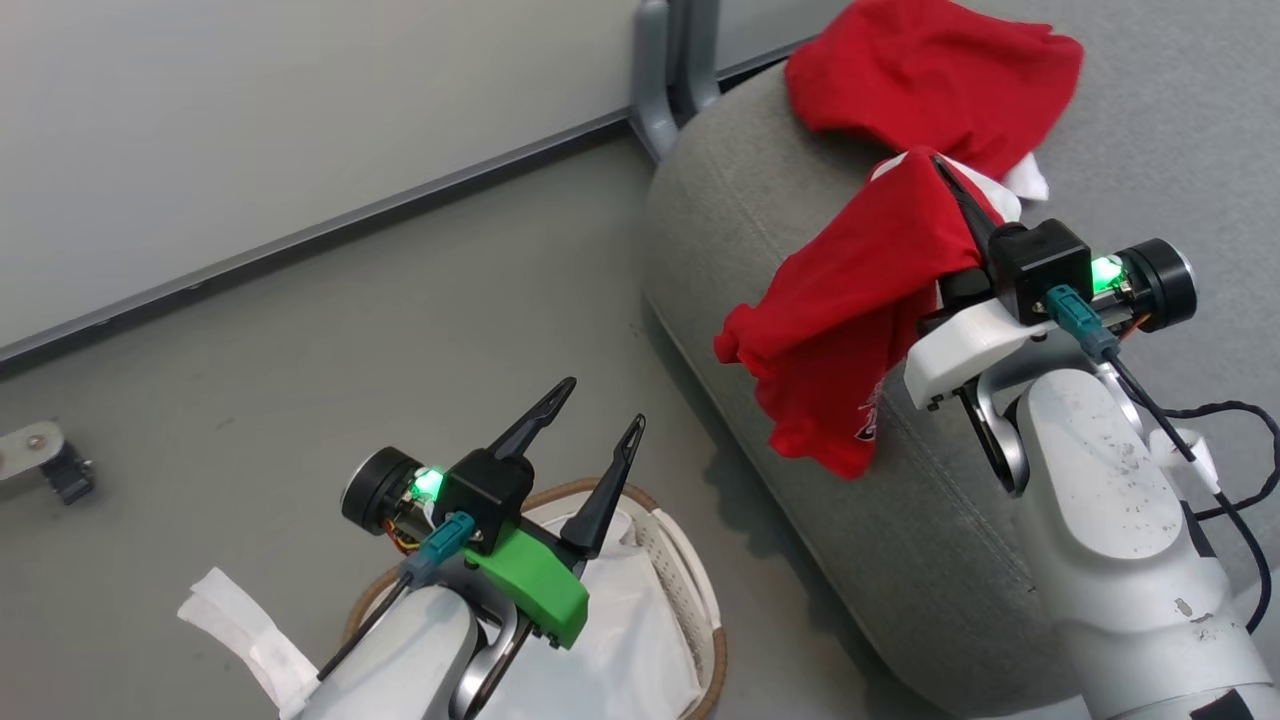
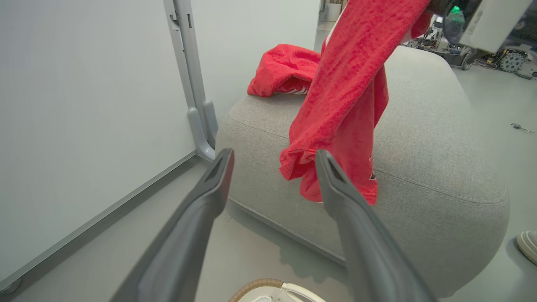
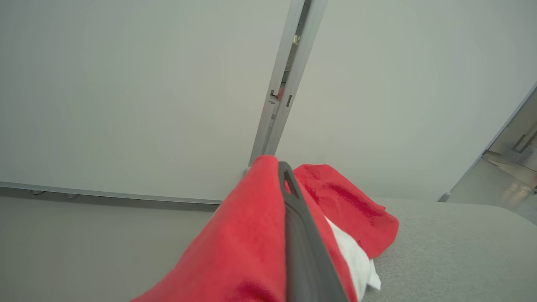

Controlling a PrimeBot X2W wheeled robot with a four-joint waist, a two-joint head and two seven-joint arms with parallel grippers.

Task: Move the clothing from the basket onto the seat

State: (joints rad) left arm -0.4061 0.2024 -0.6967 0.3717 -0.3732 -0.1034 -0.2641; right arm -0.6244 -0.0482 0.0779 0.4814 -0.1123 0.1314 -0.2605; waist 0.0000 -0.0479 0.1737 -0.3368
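Grey floor (image 1: 350,330), pale wall panels (image 1: 250,120) behind; seat (image 1: 900,530) at the robot's right, basket (image 1: 682,575) low at its left, near the seat's foot. Noted: right gripper (image 1: 942,170) was clamped shut on the lettered red garment (image 1: 850,300), pinched at its upper edge above the seat's rounded corner. From the jaws the cloth fell down and toward the robot's left. Its long axis ran from pinch to hem, steeply tilted, with the hem pointing down the seat's outer face rather than lying on the top. Whether the hem touched the upholstery could not be told. The plain red garment (image 1: 930,80) lay bunched on the seat top, just beyond the fingertips. The left gripper (image 1: 603,401) hung above the basket with jaws spread wide, holding nothing; white liner (image 1: 620,620) showed in the part of the basket in view. Judgement: the right arm was nearer. Release would need a shift inward over the seat top, toward the plain garment; let go at the edge, the cloth would probably slide to the floor.
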